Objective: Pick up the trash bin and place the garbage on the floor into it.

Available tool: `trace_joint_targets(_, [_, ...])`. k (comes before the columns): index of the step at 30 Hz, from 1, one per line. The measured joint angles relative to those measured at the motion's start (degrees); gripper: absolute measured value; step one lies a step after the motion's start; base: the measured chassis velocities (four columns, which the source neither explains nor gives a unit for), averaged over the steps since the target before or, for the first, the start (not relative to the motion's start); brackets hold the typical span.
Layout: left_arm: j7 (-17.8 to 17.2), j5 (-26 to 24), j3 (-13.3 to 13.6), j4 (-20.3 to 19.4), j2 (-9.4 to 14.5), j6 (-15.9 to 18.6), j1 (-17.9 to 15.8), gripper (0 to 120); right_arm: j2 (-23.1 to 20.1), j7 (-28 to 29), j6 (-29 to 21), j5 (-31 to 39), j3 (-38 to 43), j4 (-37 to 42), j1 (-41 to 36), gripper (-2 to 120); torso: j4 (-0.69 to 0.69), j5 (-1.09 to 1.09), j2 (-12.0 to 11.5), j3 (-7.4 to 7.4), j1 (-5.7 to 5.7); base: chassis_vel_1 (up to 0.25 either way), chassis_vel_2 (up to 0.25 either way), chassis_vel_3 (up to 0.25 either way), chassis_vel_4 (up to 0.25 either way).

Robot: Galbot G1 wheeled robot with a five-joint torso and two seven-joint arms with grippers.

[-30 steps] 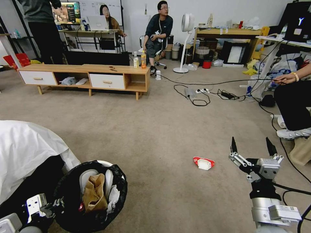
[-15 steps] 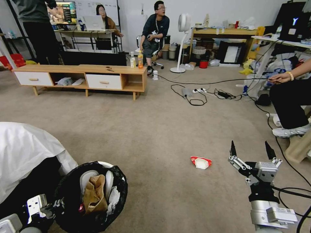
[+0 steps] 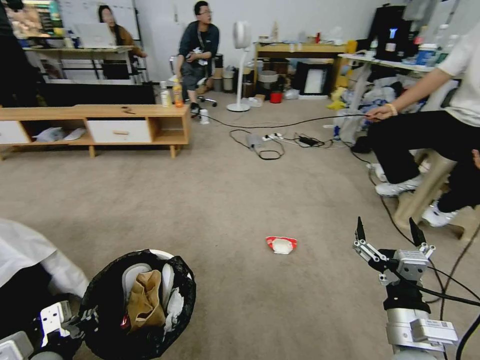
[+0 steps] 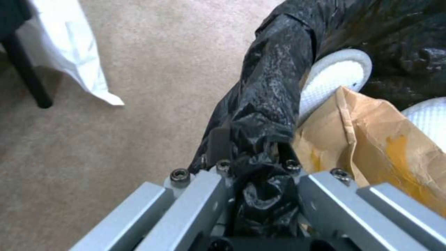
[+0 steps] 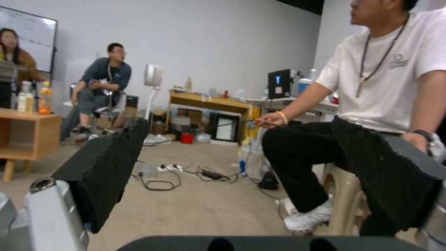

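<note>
Holding the trash bin (image 3: 137, 305) by its rim, my left gripper (image 4: 253, 164) has its fingers (image 4: 218, 144) pinched on a bunched fold of the glossy black bag (image 4: 274, 90); in the head view that gripper sits low at my left, at the bin's near-left edge. Inside the bin I see a tan crumpled paper bag (image 3: 145, 299) standing against a pale oval flap (image 3: 134, 275), with a white tissue (image 3: 175, 302) beside it. Something small and red shows low against the bin's inner wall, though I can't tell what it is from here.

One piece of garbage, a red-and-white packet (image 3: 281, 244), lies flat on the floor (image 3: 240, 200), well apart from the bin, ahead and to its right. My right gripper (image 3: 386, 234) hangs above the carpet to the right of the packet and a little nearer to me, fingers (image 3: 360, 229) spread wide and holding nothing.

White cloth (image 3: 25, 250) drapes down at my left, just beside the bin. A black cable (image 3: 450, 290) runs across the carpet past the right arm. Farther off, a low wooden cabinet (image 3: 100, 125) stands along the left side of the room.
</note>
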Motion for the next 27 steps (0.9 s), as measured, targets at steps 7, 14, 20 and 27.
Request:
trace_joint_targets(7, [-0.1,-0.2,-0.3,0.0,-0.1,0.0,0.2,2,0.1,0.0,0.2,0.0,-0.4,-0.4,0.6,100,0.04,0.0,0.0,0.0,0.0,0.0,0.0,0.0,0.0])
trace_joint_targets(14, [-0.1,-0.3,-0.4,0.1,-0.1,0.0,0.1,2,-0.1,-0.6,0.5,0.3,-0.7,-1.0,0.7,100,0.02,0.0,0.0,0.0,0.0,0.0,0.0,0.0,0.0])
trace_joint_targets(20, [-0.1,-0.4,-0.5,0.1,-0.2,0.0,0.1,2,-0.3,-1.0,1.0,0.7,-0.7,-1.4,0.8,100,0.02,0.0,0.0,0.0,0.0,0.0,0.0,0.0,0.0])
trace_joint_targets(27, [-0.1,-0.4,-0.5,0.1,-0.2,0.0,0.2,2,-0.4,-1.1,1.3,0.9,-0.8,-1.7,0.9,100,0.02,0.0,0.0,0.0,0.0,0.0,0.0,0.0,0.0])
